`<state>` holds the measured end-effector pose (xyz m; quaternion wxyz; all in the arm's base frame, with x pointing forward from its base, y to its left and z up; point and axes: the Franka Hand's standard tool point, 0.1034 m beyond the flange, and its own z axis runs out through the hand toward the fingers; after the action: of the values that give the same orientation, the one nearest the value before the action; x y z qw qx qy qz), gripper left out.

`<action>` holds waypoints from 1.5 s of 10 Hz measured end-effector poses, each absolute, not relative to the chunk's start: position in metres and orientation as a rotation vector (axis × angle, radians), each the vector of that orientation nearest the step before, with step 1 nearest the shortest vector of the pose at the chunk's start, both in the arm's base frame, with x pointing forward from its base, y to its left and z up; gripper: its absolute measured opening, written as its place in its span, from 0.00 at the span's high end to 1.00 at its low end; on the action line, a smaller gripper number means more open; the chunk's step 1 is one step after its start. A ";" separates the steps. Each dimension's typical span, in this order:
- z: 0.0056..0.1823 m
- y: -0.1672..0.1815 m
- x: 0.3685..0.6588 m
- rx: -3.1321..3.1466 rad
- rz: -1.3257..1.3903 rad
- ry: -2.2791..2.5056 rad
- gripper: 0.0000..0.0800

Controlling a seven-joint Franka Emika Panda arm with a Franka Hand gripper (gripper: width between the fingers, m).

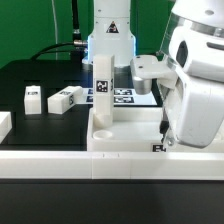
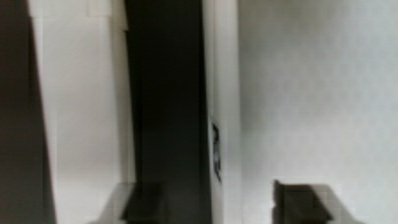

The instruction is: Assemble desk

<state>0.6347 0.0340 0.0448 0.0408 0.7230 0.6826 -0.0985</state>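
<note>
The white desk tabletop [image 1: 130,135] lies flat behind the front rail. One white leg [image 1: 102,95] stands upright in its socket at the exterior view's left. Three more legs lie on the black table, one at the view's left edge [image 1: 3,123] and two further back [image 1: 32,98] [image 1: 65,98]. My gripper [image 1: 164,140] is down at the tabletop's front side on the exterior view's right. In the blurred wrist view my gripper [image 2: 238,205] straddles the tabletop's tagged side wall [image 2: 217,150]. One dark finger [image 2: 306,200] is over the tabletop [image 2: 320,90]. The jaws stand narrow, opening around the wall.
The long white border rail [image 1: 60,165] runs along the front, and it shows in the wrist view [image 2: 80,100] beside a dark gap. The marker board [image 1: 125,97] lies behind the upright leg. The robot base [image 1: 108,40] stands at the back.
</note>
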 end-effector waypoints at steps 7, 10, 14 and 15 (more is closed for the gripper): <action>0.108 -0.011 0.642 2.275 -0.251 1.965 0.19; 0.107 -0.011 0.641 2.290 -0.257 1.951 0.19; 0.109 -0.048 0.619 2.648 -0.377 1.424 0.19; 0.110 -0.060 0.618 2.700 -0.369 1.317 0.19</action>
<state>0.6182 -0.0602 0.1095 0.0573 0.8906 0.4345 -0.1217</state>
